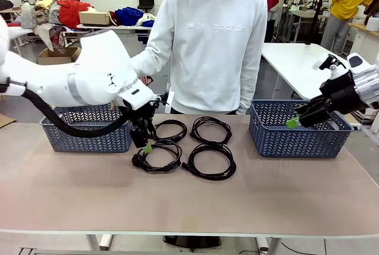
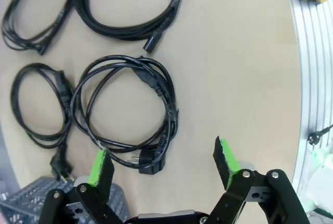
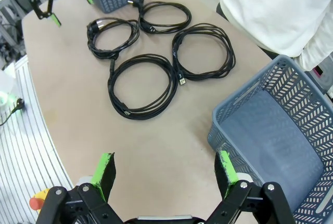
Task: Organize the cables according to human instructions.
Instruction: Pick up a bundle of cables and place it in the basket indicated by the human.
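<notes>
Cables (image 1: 207,176), four black coils, lie in a two-by-two cluster in the middle of the table (image 1: 189,207), between the left basket (image 1: 89,138) and the right basket (image 1: 278,139), both empty as far as I can see. A person (image 1: 207,42) in a white sweatshirt stands at the far side. I cannot make out any pointing hand.

From where I stand, the left gripper (image 1: 145,146) hangs just above the near-left coil (image 2: 170,110), fingers pointing down and spread wide with nothing between them. The right gripper (image 3: 164,161) hovers near its basket, jaws wide apart too and empty.

The step in hand looks like picking up that near-left coil. To do it well, I would bring the claw down astride the bundled strands, one pad inside the loop and one outside, so that every turn is pinched together. Catching only one strand would likely let the coil uncurl on the lift. The plug (image 2: 148,161) sits close under the fingers, and it seems wiser to grip the cord beside it than the hard plug itself. The neighbouring coils lie very close, so a straight, slow lift should keep them from being dragged along. Which basket it goes to depends on the person's word, which these views do not tell.
</notes>
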